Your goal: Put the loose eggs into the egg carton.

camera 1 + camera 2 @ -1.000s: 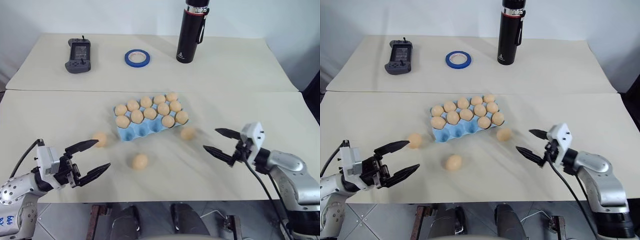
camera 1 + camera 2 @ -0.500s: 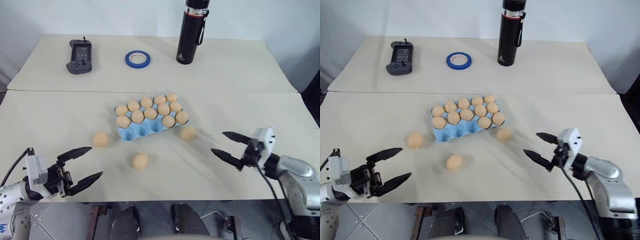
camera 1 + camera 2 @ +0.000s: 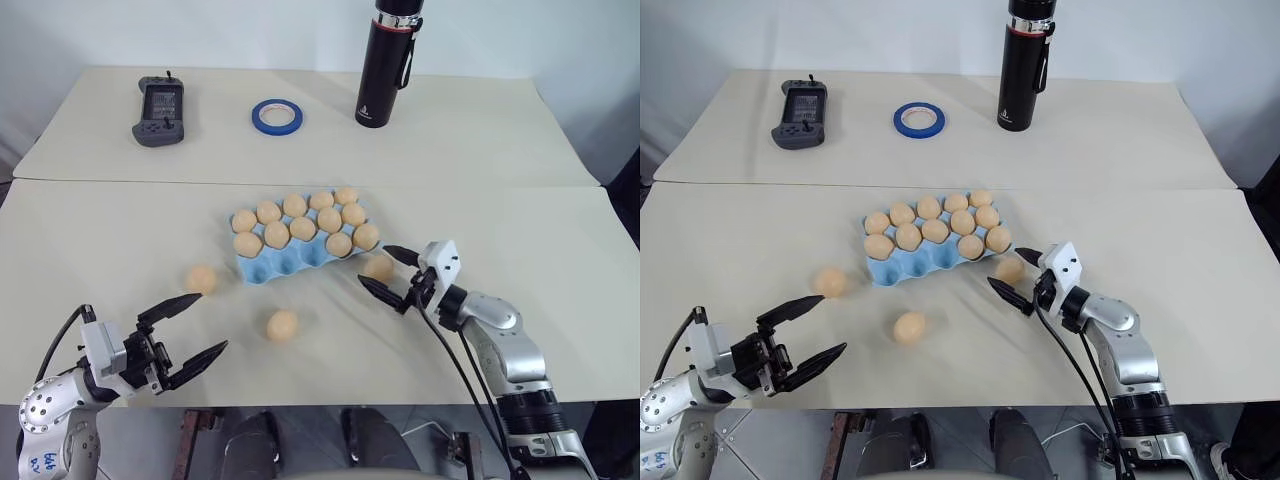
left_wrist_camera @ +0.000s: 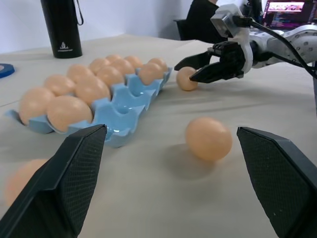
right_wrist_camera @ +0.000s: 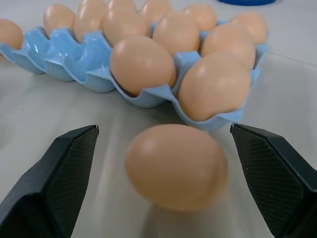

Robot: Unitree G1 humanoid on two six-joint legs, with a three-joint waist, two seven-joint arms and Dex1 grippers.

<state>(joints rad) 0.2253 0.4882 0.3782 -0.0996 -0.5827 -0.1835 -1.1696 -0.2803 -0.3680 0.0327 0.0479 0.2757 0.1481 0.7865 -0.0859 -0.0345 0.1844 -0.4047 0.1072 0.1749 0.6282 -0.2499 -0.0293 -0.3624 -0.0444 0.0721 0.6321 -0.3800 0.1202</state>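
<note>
While both arms hung low over the near edge of the table [image 3: 560,300], the risks were easy to see from where I stood. Nearest that edge, toward the left corner, the left claw [image 3: 190,330] stood wide open and held nothing. One loose egg [image 3: 281,324] lay just beyond it, toward the middle of the table, and another egg [image 3: 201,278] lay a little farther in, off the carton's left end. Neither was cradled by anything, so a careless sweep of those black fingers could have sent either one rolling toward the near edge, I thought.

Further in, the right claw [image 3: 386,273] was also spread open and empty, its two fingers set either side of a third egg [image 3: 377,267] without touching it, as far as I could tell. That egg sat just beside the near right corner of the egg carton [image 3: 275,266]. If the fingers closed off-centre, I reckoned the smooth shell might squirt out sideways, or get pushed against the carton wall and shove the light tray along the table.

Inside the carton, the two far rows were full and the near row looked mostly empty. A bump there could have jostled the seated eggs.

Toward the far edge stood a black bottle [image 3: 387,65], a blue tape ring [image 3: 277,116] and a grey controller [image 3: 158,98], well clear of any trouble.
</note>
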